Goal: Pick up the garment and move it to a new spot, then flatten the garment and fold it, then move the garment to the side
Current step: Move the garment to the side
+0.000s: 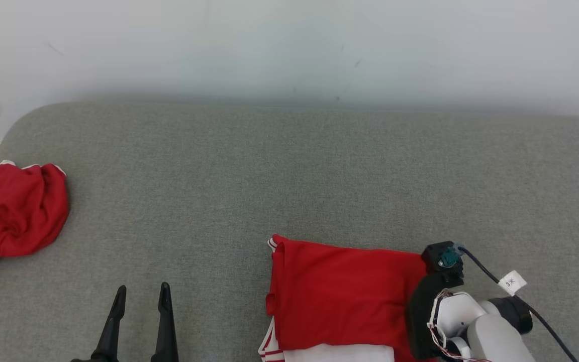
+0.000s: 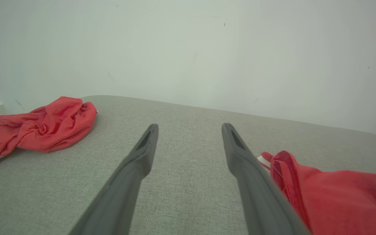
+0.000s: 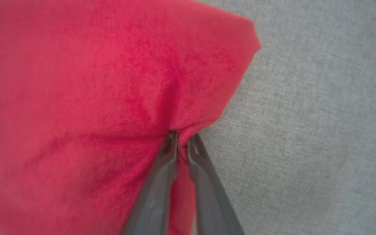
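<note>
Well left of your left gripper (image 1: 142,287), a crumpled red cloth (image 1: 15,211) lies at the edge of the cushion (image 1: 289,176). That gripper's jaws stand spread and empty, with bare grey fabric ahead. Right of them lies the folded red garment (image 1: 345,296), white-striped at its trim. Your right gripper (image 3: 182,135) pinches its right edge near a corner.

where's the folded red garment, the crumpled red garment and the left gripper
folded red garment (image 1: 345,291): head view, middle of its red top layer
crumpled red garment (image 1: 15,211): head view, centre of the bunched cloth
left gripper (image 1: 142,287): head view, midway between the tips of its fingers
</note>
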You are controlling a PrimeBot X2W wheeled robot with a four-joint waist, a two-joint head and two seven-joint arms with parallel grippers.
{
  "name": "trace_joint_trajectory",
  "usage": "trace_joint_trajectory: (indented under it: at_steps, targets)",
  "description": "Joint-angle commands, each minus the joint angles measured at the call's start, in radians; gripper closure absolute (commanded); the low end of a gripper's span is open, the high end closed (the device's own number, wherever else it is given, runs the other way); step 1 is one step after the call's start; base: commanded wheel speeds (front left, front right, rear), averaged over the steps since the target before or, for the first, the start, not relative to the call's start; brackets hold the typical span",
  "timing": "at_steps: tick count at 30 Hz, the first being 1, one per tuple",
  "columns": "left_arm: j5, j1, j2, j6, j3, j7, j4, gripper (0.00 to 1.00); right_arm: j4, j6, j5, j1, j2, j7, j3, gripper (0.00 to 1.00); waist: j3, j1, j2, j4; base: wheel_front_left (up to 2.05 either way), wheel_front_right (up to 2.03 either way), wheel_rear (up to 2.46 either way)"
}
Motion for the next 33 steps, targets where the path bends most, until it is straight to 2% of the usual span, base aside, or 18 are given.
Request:
trace_joint_trajectory:
  at_steps: [1, 10, 15, 23, 33]
  targets:
    - [-0.003, -0.010, -0.001, -0.001, -0.001, -0.003, -0.006, 0.00, 0.021, -0.002, -0.012, -0.007, 0.000, -0.017, 0.005, 1.00, 0.007, 0.0000, 0.0000, -0.006, 0.00, 0.00, 0.00]
    - [0.007, -0.024, -0.001, -0.007, -0.003, -0.003, -0.020, 0.00, 0.038, -0.002, -0.117, -0.074, -0.002, -0.115, -0.007, 1.00, 0.034, 0.0000, 0.0000, -0.037, 0.00, 0.00, 0.00]
    - [0.026, -0.045, -0.001, -0.020, 0.002, -0.003, -0.042, 0.00, 0.045, -0.002, -0.182, -0.135, -0.077, -0.155, -0.065, 1.00, 0.073, 0.0000, 0.0000, -0.068, 0.00, 0.00, 0.00]
    - [0.063, -0.110, 0.010, -0.054, -0.001, -0.003, -0.089, 0.00, 0.109, -0.002, -0.249, -0.275, -0.232, -0.212, -0.213, 1.00, 0.189, 0.0000, 0.0000, -0.114, 0.00, 0.00, 0.00]
    - [0.061, -0.175, 0.023, -0.077, -0.003, -0.003, -0.124, 0.00, 0.225, -0.002, -0.340, -0.381, -0.361, -0.313, -0.415, 1.00, 0.305, 0.0000, 0.0000, -0.134, 0.00, 0.00, 0.00]
